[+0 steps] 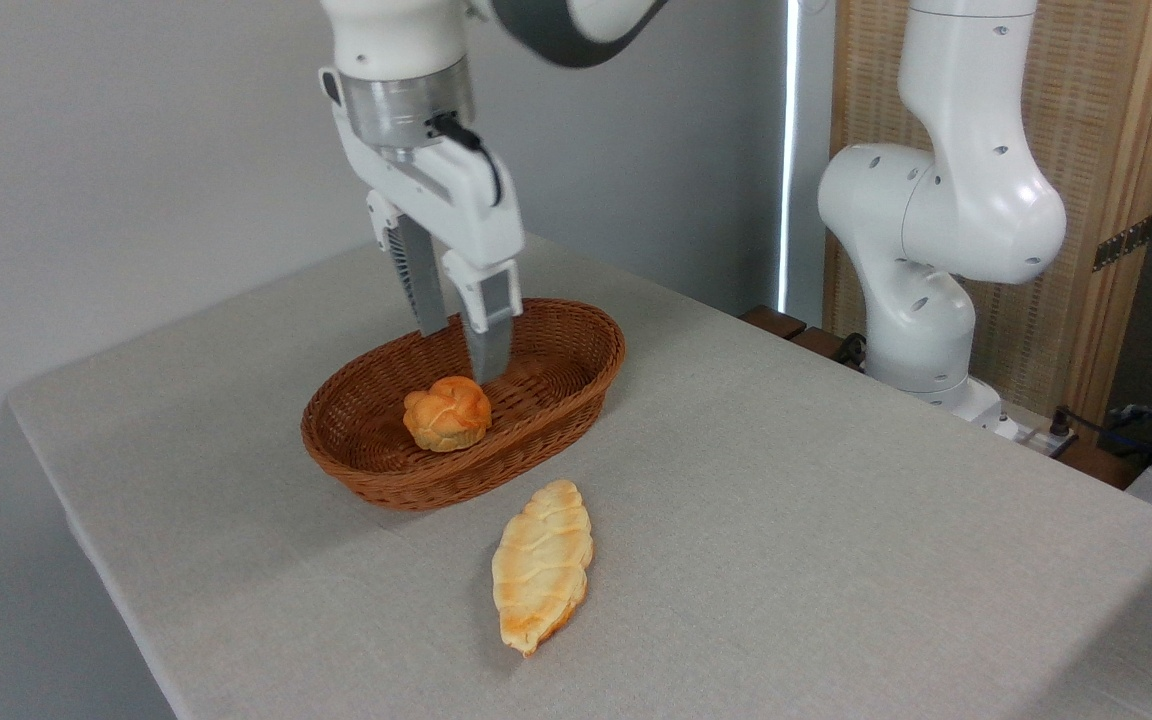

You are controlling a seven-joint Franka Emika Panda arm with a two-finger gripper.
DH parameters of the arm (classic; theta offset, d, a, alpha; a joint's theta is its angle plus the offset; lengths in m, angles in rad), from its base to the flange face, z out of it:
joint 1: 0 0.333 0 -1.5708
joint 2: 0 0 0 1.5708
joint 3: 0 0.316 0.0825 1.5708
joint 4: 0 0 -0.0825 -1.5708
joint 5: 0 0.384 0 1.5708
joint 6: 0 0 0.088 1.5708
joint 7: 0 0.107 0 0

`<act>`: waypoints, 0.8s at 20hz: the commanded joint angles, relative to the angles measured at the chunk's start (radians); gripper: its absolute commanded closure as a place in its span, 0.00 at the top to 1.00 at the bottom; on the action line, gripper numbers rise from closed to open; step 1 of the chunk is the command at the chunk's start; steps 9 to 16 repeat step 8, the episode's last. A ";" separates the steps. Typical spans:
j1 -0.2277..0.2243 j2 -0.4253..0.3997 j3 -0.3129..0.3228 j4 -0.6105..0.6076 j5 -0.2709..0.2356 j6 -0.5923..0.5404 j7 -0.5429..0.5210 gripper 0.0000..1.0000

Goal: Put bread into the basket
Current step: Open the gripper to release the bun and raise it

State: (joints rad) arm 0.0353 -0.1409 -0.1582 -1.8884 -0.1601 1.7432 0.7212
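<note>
Right now, from where I stand:
Bread: the bread (447, 412) is a small roundish bun, orange-brown, with a knotted, braided top; it lies inside the basket, toward its near-left part.
Basket: the basket (576, 385) is oval, shallow, reddish-brown wicker, sitting on the table.
Gripper: the gripper (461, 355) hangs over the basket just behind the bun, jaws parted and holding nothing, clear of the bread.
Loaf: a longer, pale yellow leaf-shaped loaf (541, 565) lies on the cloth in front of the basket, apart from it.
Writing: no readable brand or label anywhere.
Surface: the table (836, 520) wears a plain grey-beige cloth.
Room: a grey wall (116, 150) behind; a wooden slatted panel (1116, 130) at right, behind the white arm base (936, 250).
</note>
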 commanded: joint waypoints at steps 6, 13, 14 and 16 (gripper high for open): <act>-0.006 0.003 0.138 0.091 0.082 -0.040 0.018 1.00; -0.006 0.004 0.140 0.091 0.082 -0.040 0.012 1.00; -0.006 0.004 0.140 0.091 0.082 -0.040 0.012 1.00; -0.006 0.004 0.140 0.091 0.082 -0.040 0.012 1.00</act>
